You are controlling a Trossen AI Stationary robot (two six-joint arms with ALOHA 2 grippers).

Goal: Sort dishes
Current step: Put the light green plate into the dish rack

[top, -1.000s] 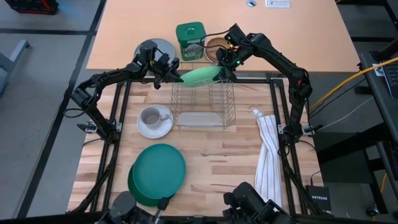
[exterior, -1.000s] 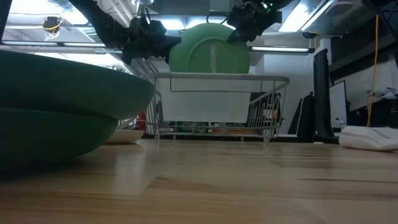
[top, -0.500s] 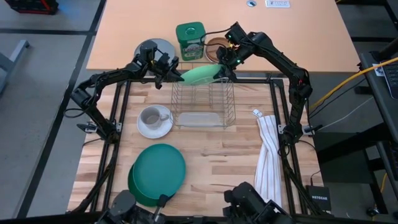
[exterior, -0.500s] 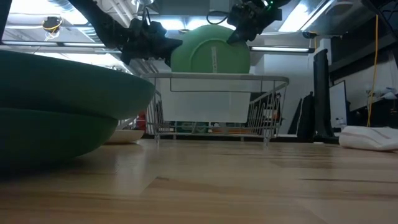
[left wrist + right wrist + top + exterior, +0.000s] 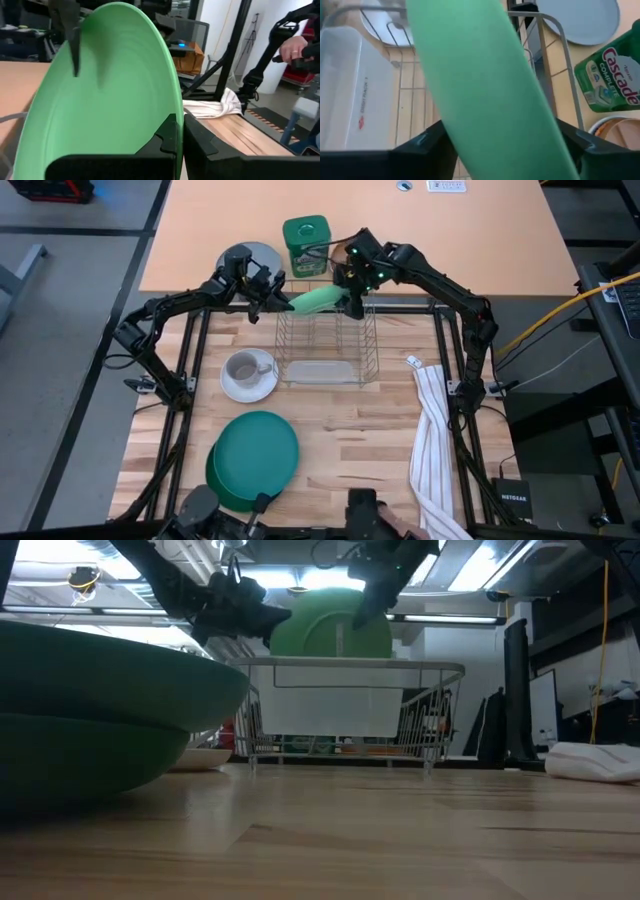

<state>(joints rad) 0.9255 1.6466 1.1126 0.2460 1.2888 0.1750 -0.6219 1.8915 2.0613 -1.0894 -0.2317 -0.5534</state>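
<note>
Since earlier frame, we are spreading right tool [image 5: 352,302] off light green plate [image 5: 318,300]; left tool [image 5: 282,298] is pinching plate rim, plate standing edgewise over rack [image 5: 325,345], long axis spanning both tools.

High view: set overhead, aimed down at a slant, the whole tabletop [image 5: 380,430] covered. Low view: placed at tabletop level just behind the stacked teal plates [image 5: 90,720], faced across toward the wire rack [image 5: 345,710]. Left wrist view: held close against the light green plate [image 5: 105,95]. Right wrist view: pressed near that plate's rim, the rack seen below. The plate is shared by all four views.
</note>
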